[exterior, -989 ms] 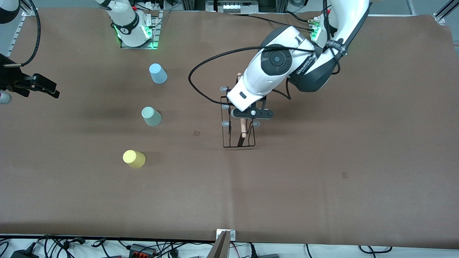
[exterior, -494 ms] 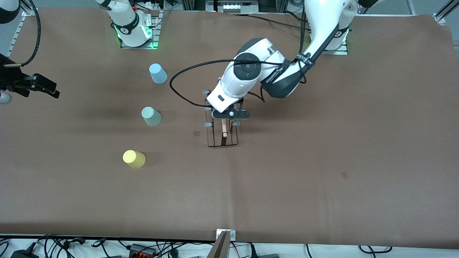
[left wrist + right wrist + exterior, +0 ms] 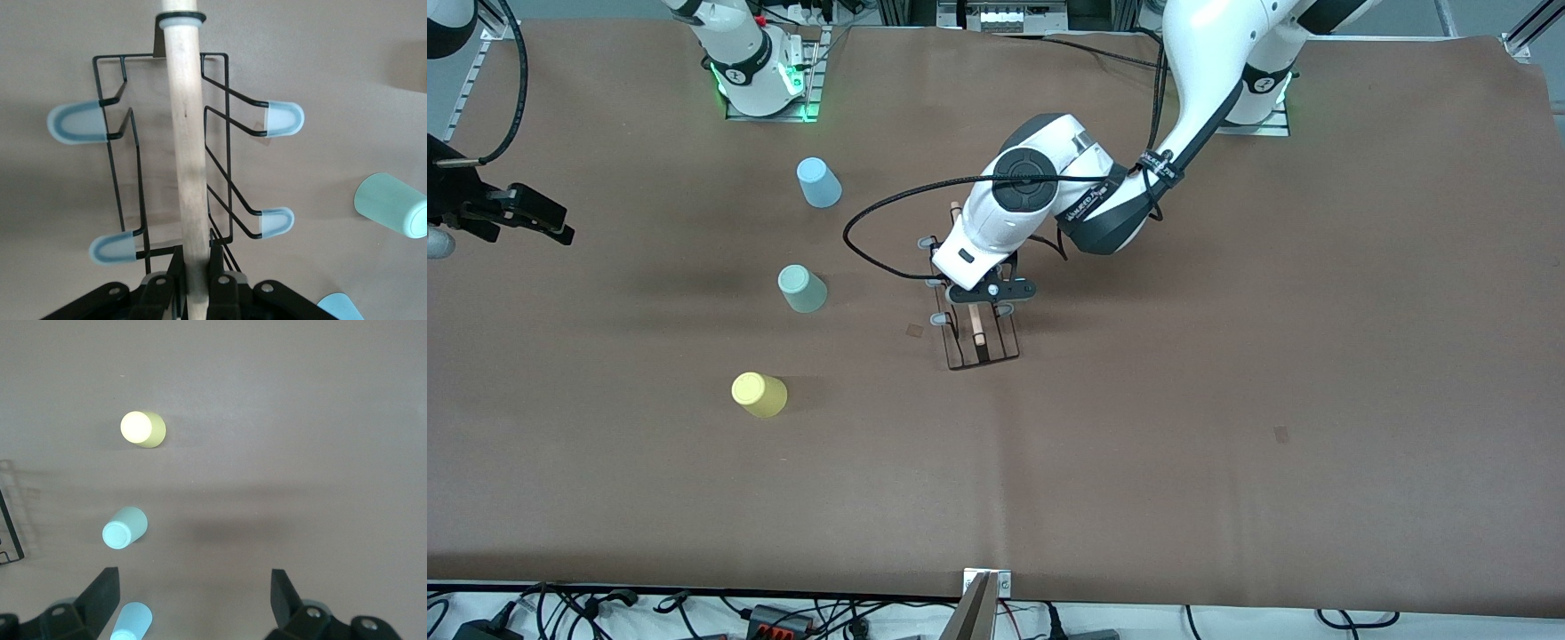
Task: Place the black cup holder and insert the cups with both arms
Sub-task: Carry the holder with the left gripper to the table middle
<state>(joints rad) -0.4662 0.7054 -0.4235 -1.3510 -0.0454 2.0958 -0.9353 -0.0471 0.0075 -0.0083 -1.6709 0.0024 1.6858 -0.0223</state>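
Observation:
My left gripper [image 3: 980, 302] is shut on the light wooden rod handle [image 3: 188, 133] of the black cup holder [image 3: 980, 342], near the middle of the table; I cannot tell whether its base touches the table. Its fingers [image 3: 220, 280] clamp the rod part way along, and the pale-tipped pegs [image 3: 280, 119] stick out to both sides. Three cups lie toward the right arm's end: light blue [image 3: 818, 182], mint green [image 3: 801, 288] and yellow [image 3: 759, 394]. My right gripper [image 3: 551, 222] is open and empty, high over that end [image 3: 193, 597], and waits. Its view shows all three cups: yellow [image 3: 141, 429], mint [image 3: 124, 527], blue [image 3: 131, 620].
The brown table cover [image 3: 1227, 400] is bare toward the front camera and toward the left arm's end. A black cable [image 3: 871, 213] loops from the left wrist over the table beside the holder. The mint cup [image 3: 390, 203] shows in the left wrist view.
My left arm has carried the cup holder toward the right arm's end of the table, closer to the cups, and turned it slightly. The right arm and the cups have not moved.

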